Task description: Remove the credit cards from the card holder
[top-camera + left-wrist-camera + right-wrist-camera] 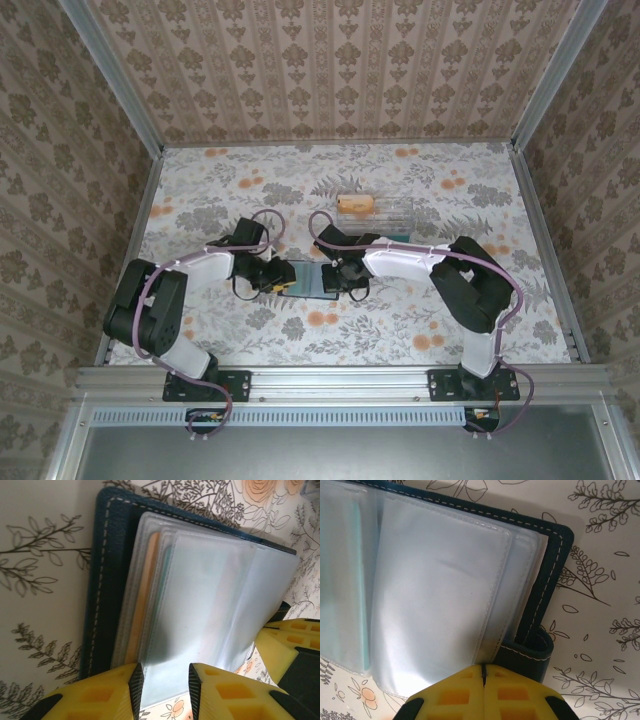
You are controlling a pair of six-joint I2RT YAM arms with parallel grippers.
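Observation:
The dark navy card holder lies open on the table between my two grippers. In the left wrist view its stitched cover carries a stack of clear sleeves, with the orange edge of a credit card tucked in them. A teal card edge shows through the sleeves in the right wrist view. My left gripper is open, its fingers either side of the top sleeve's near edge. My right gripper is shut, its tips against the sleeve edge beside the holder's strap loop.
A clear plastic box with something orange inside stands behind the right gripper. The left gripper is at the holder's left end. Patterned walls and metal rails enclose the floral table.

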